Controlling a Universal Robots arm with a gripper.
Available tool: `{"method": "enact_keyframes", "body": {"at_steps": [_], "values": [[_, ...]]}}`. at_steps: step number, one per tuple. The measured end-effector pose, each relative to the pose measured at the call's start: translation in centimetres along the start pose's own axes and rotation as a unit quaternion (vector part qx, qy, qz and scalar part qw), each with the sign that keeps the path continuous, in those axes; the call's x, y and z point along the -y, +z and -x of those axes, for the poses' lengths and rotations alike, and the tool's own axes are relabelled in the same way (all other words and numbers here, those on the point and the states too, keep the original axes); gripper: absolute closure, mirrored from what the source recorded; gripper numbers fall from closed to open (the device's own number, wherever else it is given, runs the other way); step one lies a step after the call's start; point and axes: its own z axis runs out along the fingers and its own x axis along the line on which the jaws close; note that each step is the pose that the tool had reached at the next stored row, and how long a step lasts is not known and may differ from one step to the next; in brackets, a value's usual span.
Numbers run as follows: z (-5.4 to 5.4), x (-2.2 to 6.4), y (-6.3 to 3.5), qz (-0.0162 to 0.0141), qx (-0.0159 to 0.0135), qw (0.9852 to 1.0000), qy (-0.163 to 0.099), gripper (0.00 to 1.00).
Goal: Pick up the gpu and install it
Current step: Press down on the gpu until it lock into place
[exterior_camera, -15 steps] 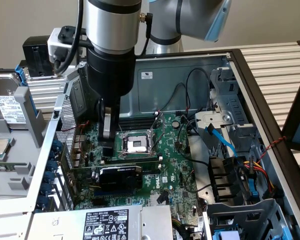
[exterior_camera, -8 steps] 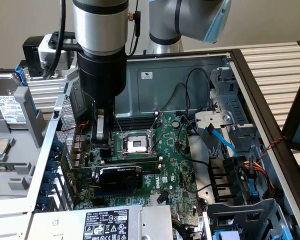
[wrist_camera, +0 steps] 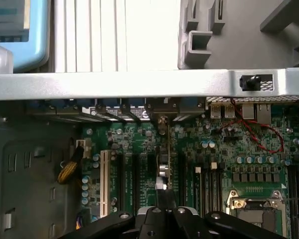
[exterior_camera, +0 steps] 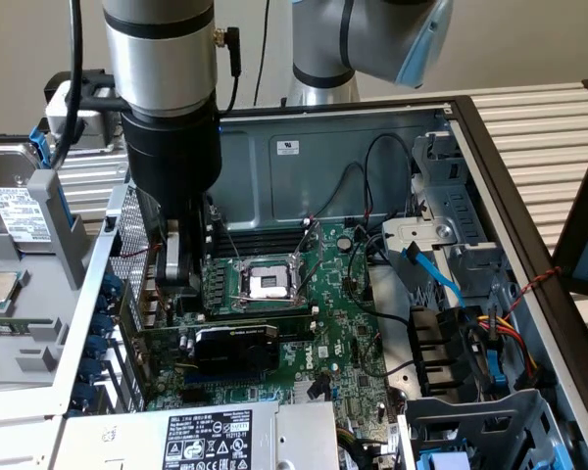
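The gpu (exterior_camera: 237,348), a green card with a black cooler, stands on edge across the large green motherboard (exterior_camera: 343,323) inside the open computer case (exterior_camera: 490,166). My gripper (exterior_camera: 181,282) hangs straight down over the card's end nearest the case's rear wall, at the exterior view's left. In the wrist view the gpu (wrist_camera: 168,149) shows edge-on as a thin strip. It runs from the rear bracket slots up to my gripper (wrist_camera: 162,211), which is just above the card's top edge.
The bare CPU socket (exterior_camera: 269,282) lies just behind the card. The power supply (exterior_camera: 206,431) sits in front of it. Blue cables (exterior_camera: 436,279) and drive cages fill the exterior view's right. A hard drive (exterior_camera: 15,201) stands outside the case at the left. A red wire (wrist_camera: 259,132) loops near the rear ports.
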Motion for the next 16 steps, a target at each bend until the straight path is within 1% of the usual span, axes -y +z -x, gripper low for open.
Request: {"method": "enact_keyframes", "body": {"at_steps": [4, 8, 12, 14, 16], "values": [[0.0, -0.04, 0.05, -0.0008, 0.0001, 1.0, 0.0, 0.89], [0.2, -0.04, 0.4, -0.0059, 0.0006, 1.0, 0.0, 0.89], [0.8, -0.04, 0.86, -0.0084, 0.0009, 1.0, 0.0, 0.89], [0.8, -0.06, 1.06, -0.0111, 0.0011, 0.9999, 0.0, 0.89], [0.8, -0.14, 1.18, -0.012, 0.001, 0.9999, 0.0, 0.89]]}}
